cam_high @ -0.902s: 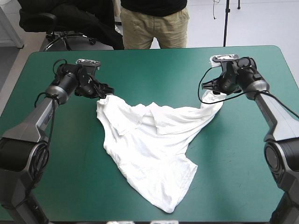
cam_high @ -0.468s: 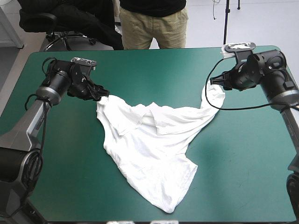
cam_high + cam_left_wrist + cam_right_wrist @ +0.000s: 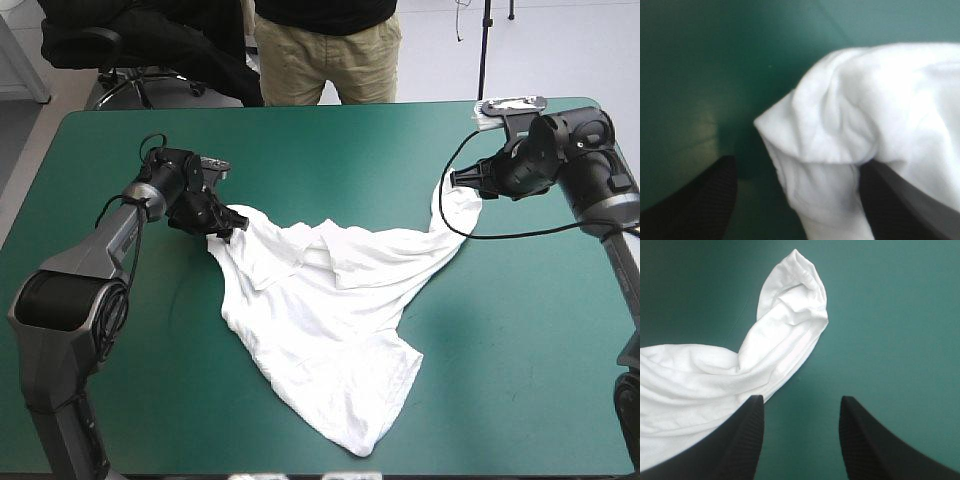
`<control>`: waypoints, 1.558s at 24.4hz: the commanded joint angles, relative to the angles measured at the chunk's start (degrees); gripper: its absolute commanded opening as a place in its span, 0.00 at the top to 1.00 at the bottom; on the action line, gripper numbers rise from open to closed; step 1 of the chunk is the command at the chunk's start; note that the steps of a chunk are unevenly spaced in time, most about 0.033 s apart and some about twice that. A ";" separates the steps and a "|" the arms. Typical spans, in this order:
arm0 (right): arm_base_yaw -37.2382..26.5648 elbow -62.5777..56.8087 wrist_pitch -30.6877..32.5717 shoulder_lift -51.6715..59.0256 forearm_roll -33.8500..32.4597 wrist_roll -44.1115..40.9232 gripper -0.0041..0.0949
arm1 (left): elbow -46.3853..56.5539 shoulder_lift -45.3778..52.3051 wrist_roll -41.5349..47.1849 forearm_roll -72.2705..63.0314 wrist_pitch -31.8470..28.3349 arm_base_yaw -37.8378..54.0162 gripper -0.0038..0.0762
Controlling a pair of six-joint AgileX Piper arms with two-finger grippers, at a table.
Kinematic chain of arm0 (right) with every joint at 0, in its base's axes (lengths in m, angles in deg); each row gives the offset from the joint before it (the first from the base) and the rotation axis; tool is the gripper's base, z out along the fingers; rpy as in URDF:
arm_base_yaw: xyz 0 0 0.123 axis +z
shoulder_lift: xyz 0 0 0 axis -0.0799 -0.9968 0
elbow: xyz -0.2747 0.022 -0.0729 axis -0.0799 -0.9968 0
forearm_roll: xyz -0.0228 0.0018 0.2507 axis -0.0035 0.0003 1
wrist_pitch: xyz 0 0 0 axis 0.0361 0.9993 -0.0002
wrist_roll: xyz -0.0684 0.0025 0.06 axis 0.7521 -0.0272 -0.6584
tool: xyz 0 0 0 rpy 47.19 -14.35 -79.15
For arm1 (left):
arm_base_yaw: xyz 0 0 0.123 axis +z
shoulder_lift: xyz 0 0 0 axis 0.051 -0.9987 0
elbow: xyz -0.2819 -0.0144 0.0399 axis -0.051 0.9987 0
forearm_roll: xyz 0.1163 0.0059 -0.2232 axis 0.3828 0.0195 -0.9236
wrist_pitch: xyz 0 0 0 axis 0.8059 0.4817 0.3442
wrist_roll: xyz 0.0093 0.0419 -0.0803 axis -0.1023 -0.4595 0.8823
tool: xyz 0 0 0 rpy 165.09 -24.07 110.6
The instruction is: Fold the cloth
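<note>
The white T-shirt (image 3: pixel 320 310) lies crumpled on the teal-green cover, stretched between two far corners, its body trailing toward the table's front edge. My left gripper (image 3: pixel 232 222) is at the shirt's far left corner. In the left wrist view that corner (image 3: pixel 840 125) sits bunched between the fingers of my left gripper (image 3: pixel 797 165), which stand apart. My right gripper (image 3: pixel 457 180) hovers just beyond the far right corner. In the right wrist view it (image 3: pixel 801 399) is open over bare cover, and the sleeve (image 3: pixel 785 335) lies ahead and to one side.
The teal-green cover (image 3: pixel 520 340) shows on every side of the shirt. The shirt's lowest fold (image 3: pixel 360 435) reaches close to the front edge. My right arm stands near the table's far right corner (image 3: pixel 590 105).
My left gripper has come down onto the shirt's left corner. The right arm drew back toward the far right corner earlier and has held still since. The shirt has not shifted.
</note>
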State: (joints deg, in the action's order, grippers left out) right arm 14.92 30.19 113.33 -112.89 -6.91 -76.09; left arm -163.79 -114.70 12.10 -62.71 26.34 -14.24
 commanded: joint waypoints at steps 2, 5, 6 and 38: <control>-0.46 1.67 -0.24 2.63 3.06 2.88 0.51 | -1.79 0.65 -1.56 -3.45 -1.08 -0.08 0.53; 0.39 1.67 5.65 2.63 6.80 6.42 0.51 | -1.79 0.50 -2.99 -4.43 -0.96 -0.08 0.96; 1.29 1.67 6.67 2.87 6.80 6.70 0.51 | -1.79 0.50 -2.87 -4.32 -0.96 -0.08 0.96; 33.89 -41.21 -17.64 4.88 -0.92 -10.01 0.41 | -1.79 0.50 -2.87 -6.47 -1.32 -0.08 0.97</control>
State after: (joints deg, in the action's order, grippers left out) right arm 48.69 -10.52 98.54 -108.98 -8.38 -86.61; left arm -164.65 -115.82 9.09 -69.59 27.18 -14.34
